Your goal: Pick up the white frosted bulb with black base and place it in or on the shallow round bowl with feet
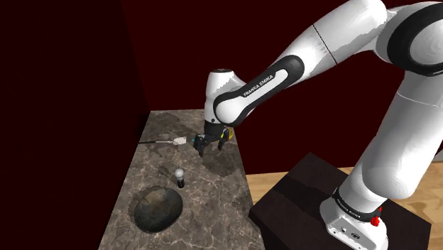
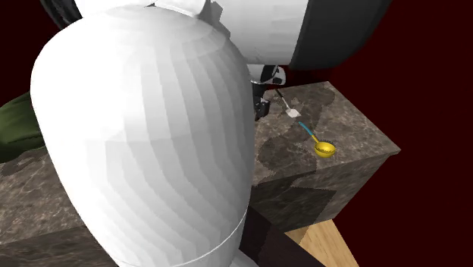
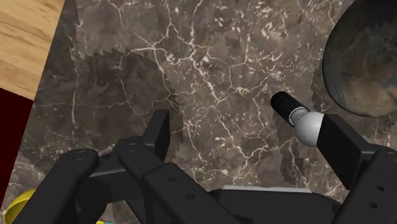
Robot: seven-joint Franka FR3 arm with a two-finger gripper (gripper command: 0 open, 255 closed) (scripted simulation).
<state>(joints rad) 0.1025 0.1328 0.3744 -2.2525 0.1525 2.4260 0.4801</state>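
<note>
The bulb point(image 1: 179, 177) has a white frosted globe and a black base, and stands on the dark marble counter point(image 1: 213, 188). Just nearer the camera lies the shallow round dark bowl point(image 1: 157, 208). My gripper point(image 1: 210, 147) hangs open above the counter, farther back and toward the shoulder view's right of the bulb. In the wrist view the bulb point(image 3: 300, 119) shows just inside the right fingertip point(image 3: 340, 145), within the span between the fingers, and the gripper point(image 3: 248, 140) holds nothing. The bowl point(image 3: 364, 63) lies past the bulb.
A white-headed utensil point(image 1: 169, 141) lies at the back of the counter. A yellow spoon with a teal handle point(image 2: 321, 146) rests near the counter's edge. Wooden floor point(image 3: 25, 44) shows beyond the edge. Dark red walls close in the counter's back and side.
</note>
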